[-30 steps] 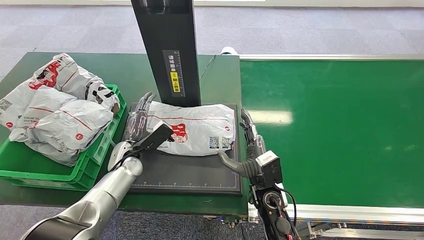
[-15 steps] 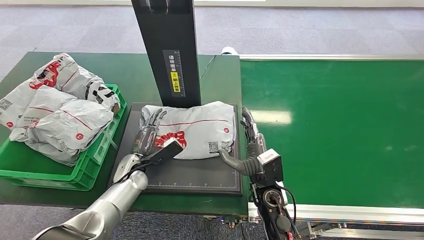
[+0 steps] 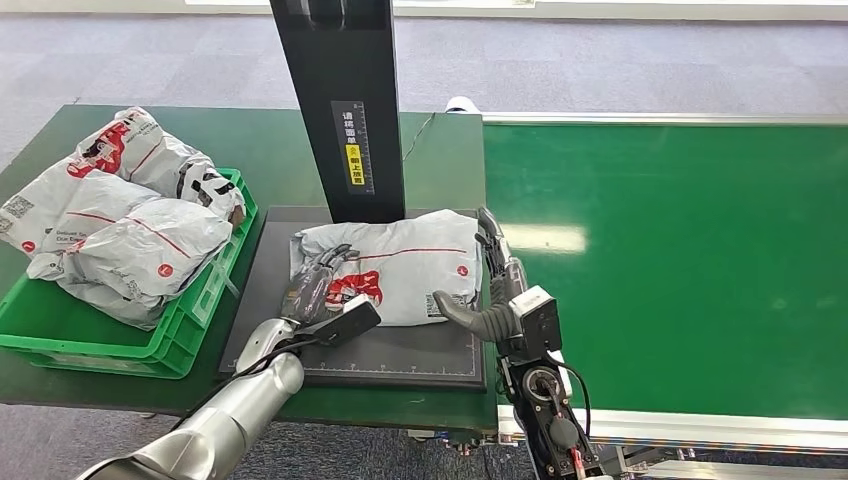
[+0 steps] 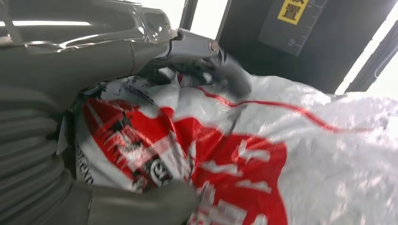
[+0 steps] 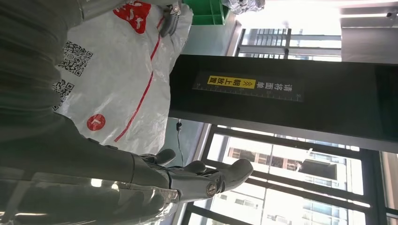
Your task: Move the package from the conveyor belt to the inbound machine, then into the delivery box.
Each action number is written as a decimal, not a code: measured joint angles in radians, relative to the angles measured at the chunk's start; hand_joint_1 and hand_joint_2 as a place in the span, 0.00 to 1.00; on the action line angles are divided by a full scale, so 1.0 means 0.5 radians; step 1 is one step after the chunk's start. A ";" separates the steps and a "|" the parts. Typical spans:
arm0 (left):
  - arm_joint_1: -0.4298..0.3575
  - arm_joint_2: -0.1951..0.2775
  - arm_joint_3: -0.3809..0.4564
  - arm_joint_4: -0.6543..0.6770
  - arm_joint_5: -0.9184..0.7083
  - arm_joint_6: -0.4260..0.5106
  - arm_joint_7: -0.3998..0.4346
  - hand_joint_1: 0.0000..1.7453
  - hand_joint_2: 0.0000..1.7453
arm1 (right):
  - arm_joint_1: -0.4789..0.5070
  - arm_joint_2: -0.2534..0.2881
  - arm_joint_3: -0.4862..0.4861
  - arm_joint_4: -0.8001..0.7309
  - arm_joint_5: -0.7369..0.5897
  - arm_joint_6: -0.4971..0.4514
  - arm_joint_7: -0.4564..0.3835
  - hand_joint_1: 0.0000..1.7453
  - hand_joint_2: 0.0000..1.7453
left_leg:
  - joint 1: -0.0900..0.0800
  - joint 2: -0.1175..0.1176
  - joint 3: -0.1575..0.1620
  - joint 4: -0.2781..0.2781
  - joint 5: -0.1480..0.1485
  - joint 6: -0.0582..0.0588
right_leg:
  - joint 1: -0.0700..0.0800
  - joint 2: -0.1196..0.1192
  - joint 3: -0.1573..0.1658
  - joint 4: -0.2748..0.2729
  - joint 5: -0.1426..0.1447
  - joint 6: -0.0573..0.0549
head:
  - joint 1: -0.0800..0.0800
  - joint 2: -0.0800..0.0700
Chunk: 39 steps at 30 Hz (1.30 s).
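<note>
Package (image 3: pixel 400 268) lies on the black scanner plate (image 3: pixel 400 350) under the column (image 3: pixel 345 100) — left robot hand (image 3: pixel 318 287) grips its left end, right robot hand (image 3: pixel 497 275) spread flat against its right edge — holding nothing

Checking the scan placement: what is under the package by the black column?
The package lies on the dark platform of the inbound machine, the left hand resting on it. The platform surface beneath the package is covered.

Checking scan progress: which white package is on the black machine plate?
The package between both hands, lying below the black column; the others sit piled in the green crate.
</note>
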 joint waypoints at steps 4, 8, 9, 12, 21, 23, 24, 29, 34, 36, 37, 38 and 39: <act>-0.005 0.000 0.000 0.001 0.045 0.004 -0.072 1.00 1.00 | -0.015 0.000 0.002 0.046 -0.007 -0.003 -0.012 0.00 1.00 | 0.000 0.000 0.000 0.000 0.000 0.000 | 0.000 0.000 0.000 0.000 0.000 0.000 | 0.000 0.000; -0.009 -0.003 0.004 -0.002 0.127 0.058 -0.190 1.00 1.00 | -0.016 0.000 0.002 0.072 -0.017 -0.015 -0.016 0.00 1.00 | 0.000 0.001 -0.001 0.000 0.000 0.000 | 0.000 0.000 -0.003 0.000 0.000 0.000 | 0.000 0.000; -0.009 -0.004 0.005 -0.004 0.153 0.076 -0.222 1.00 1.00 | -0.015 0.000 0.002 0.076 -0.018 -0.015 -0.017 0.00 1.00 | 0.000 0.001 -0.002 0.000 0.000 0.000 | 0.000 0.001 -0.004 0.000 0.000 0.000 | 0.000 0.000; -0.001 -0.005 0.013 -0.023 0.247 0.135 -0.335 1.00 1.00 | -0.009 -0.001 0.001 0.087 -0.021 -0.018 -0.017 0.00 1.00 | 0.000 0.001 -0.004 0.000 0.000 0.000 | 0.000 0.001 -0.007 0.000 0.000 0.000 | 0.000 0.000; 0.063 0.009 0.109 -0.265 0.707 0.249 -0.700 1.00 1.00 | 0.047 -0.009 0.001 0.094 -0.035 -0.069 -0.017 0.00 1.00 | 0.000 0.001 -0.008 0.000 0.000 0.000 | 0.000 0.001 -0.011 0.000 0.000 0.000 | 0.000 0.000; 0.084 0.024 0.120 -0.388 0.828 0.253 -0.713 1.00 1.00 | 0.067 -0.015 0.000 0.094 -0.037 -0.080 -0.018 0.00 1.00 | 0.000 0.001 -0.009 0.000 0.000 0.000 | 0.000 0.001 -0.011 0.000 0.000 0.000 | 0.000 0.000; 0.098 0.034 0.124 -0.463 0.891 0.255 -0.715 1.00 1.00 | 0.079 -0.018 0.000 0.093 -0.037 -0.083 -0.018 0.00 1.00 | 0.000 0.001 -0.009 0.000 0.000 0.000 | 0.000 0.001 -0.011 0.000 0.000 0.000 | 0.000 0.000; 0.166 0.111 0.141 -0.859 1.102 0.261 -0.719 1.00 1.00 | 0.128 -0.033 -0.003 0.084 -0.031 -0.085 -0.020 0.00 1.00 | 0.000 0.001 -0.010 0.000 0.000 0.000 | 0.000 0.001 -0.012 0.000 0.000 0.000 | 0.000 0.000; 0.250 0.180 0.187 -1.212 1.129 0.258 -0.698 1.00 1.00 | 0.148 -0.037 -0.012 0.065 -0.019 -0.087 -0.020 0.00 1.00 | 0.000 0.003 -0.010 0.000 0.000 0.000 | 0.000 0.002 -0.013 0.000 0.000 0.000 | 0.000 0.000; 0.285 0.205 0.217 -1.362 1.140 0.253 -0.673 1.00 1.00 | 0.157 -0.037 -0.020 0.050 -0.008 -0.087 -0.020 0.00 1.00 | 0.000 0.002 -0.010 0.000 0.000 0.000 | 0.000 0.002 -0.013 0.000 0.000 0.000 | 0.000 0.000; 0.301 0.217 0.234 -1.438 1.150 0.245 -0.659 1.00 1.00 | 0.159 -0.037 -0.024 0.046 -0.002 -0.086 -0.020 0.00 1.00 | 0.000 0.002 -0.010 0.000 0.000 0.000 | 0.000 0.002 -0.013 0.000 0.000 0.000 | 0.000 0.000; 0.315 0.228 0.251 -1.509 1.164 0.234 -0.647 1.00 1.00 | 0.159 -0.037 -0.029 0.043 0.005 -0.085 -0.020 0.00 1.00 | 0.000 0.002 -0.010 0.000 0.000 0.000 | 0.000 0.002 -0.013 0.000 0.000 0.000 | 0.000 0.000; 0.329 0.237 0.270 -1.581 1.180 0.220 -0.637 1.00 1.00 | 0.160 -0.037 -0.034 0.043 0.009 -0.084 -0.020 0.00 1.00 | 0.000 0.002 -0.010 0.000 0.000 0.000 | 0.000 0.002 -0.013 0.000 0.000 0.000 | 0.000 0.000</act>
